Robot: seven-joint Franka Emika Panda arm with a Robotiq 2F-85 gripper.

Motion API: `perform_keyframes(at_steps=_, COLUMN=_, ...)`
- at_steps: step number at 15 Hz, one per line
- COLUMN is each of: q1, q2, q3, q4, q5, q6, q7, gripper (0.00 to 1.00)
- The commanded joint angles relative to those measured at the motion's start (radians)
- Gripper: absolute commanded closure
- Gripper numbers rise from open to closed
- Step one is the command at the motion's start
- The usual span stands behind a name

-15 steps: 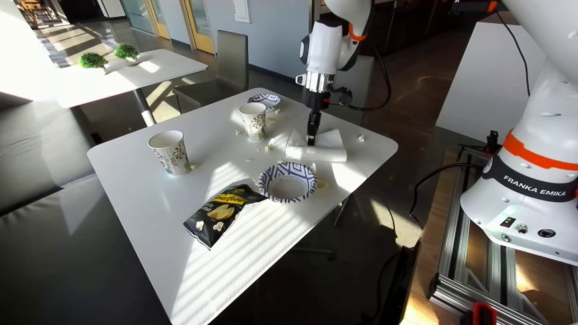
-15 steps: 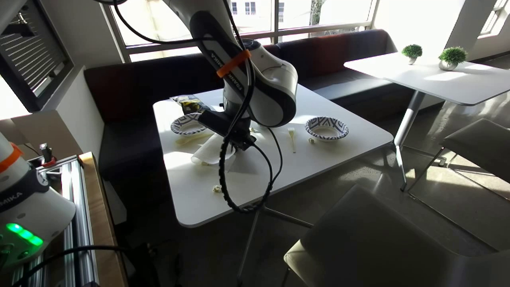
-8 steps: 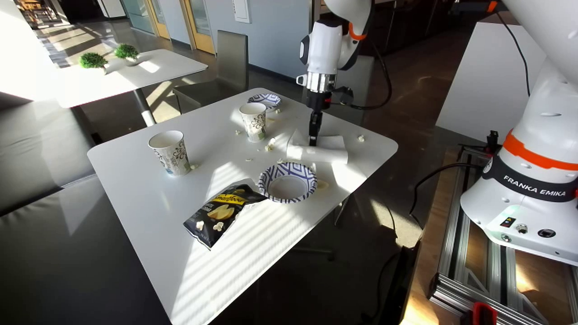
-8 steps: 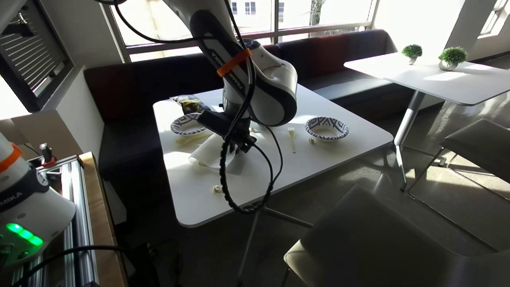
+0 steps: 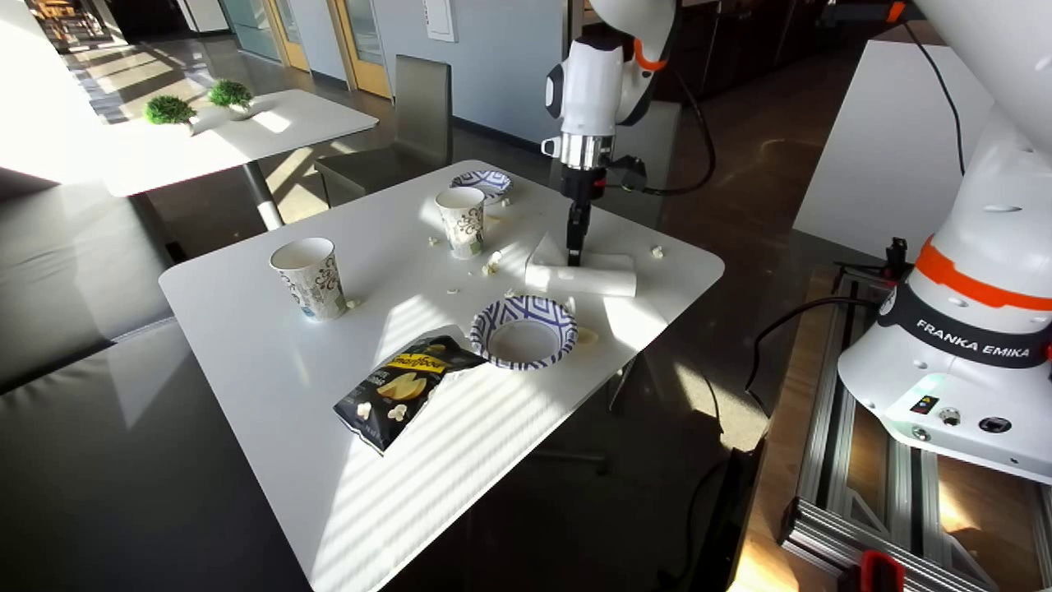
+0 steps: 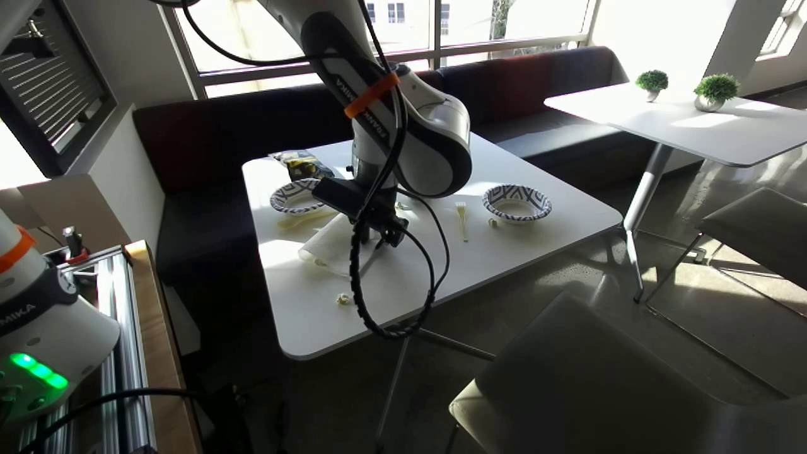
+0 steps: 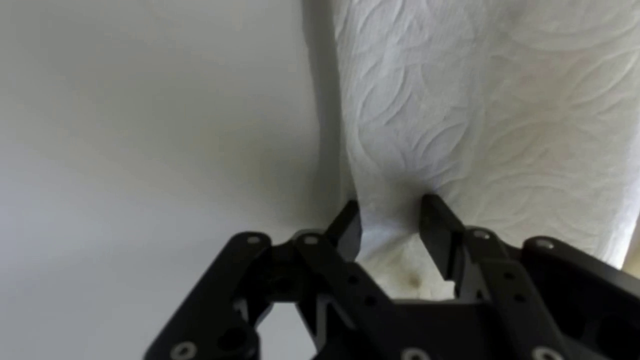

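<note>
A folded white paper napkin (image 5: 608, 279) lies on the white table, its near edge rolled up; an embossed pattern and a small brown spot show on the napkin (image 7: 540, 125) in the wrist view. My gripper (image 7: 392, 202) points down at it with fingers apart, and a raised fold of the paper runs through the gap. One finger (image 7: 350, 232) stands at the napkin's edge, the other (image 7: 440, 230) over its surface. Whether either presses on the paper cannot be told. In an exterior view the gripper (image 5: 574, 260) reaches down just behind the rolled edge; the arm's cable (image 6: 358, 296) partly hides the napkin elsewhere.
A patterned bowl (image 5: 526, 355) and a black popcorn bag (image 5: 403, 390) lie close by. Two paper cups (image 5: 308, 279) stand further along. A second bowl (image 6: 517, 213), a fork (image 6: 462, 224), a yellowish utensil (image 6: 302, 219) and scattered popcorn (image 6: 343, 299) share the table.
The fingers have spread apart. Gripper and napkin have shifted slightly to the right in an exterior view, and the napkin's raised back part has sunk lower.
</note>
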Motion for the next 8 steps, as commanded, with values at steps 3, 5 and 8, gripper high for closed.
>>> perform_keyframes(at_steps=3, q1=0.022, q2=-0.014, q3=-0.013, q4=-0.034, q5=-0.037, q6=-0.059, q7=0.028, gripper=0.70)
perform_keyframes(at_steps=5, q1=0.033, q2=-0.026, q3=-0.022, q4=-0.044, q5=-0.054, q6=-0.065, q7=0.039, gripper=0.69)
perform_keyframes(at_steps=8, q1=0.052, q2=-0.037, q3=-0.037, q4=-0.057, q5=-0.076, q6=-0.079, q7=0.058, gripper=0.61)
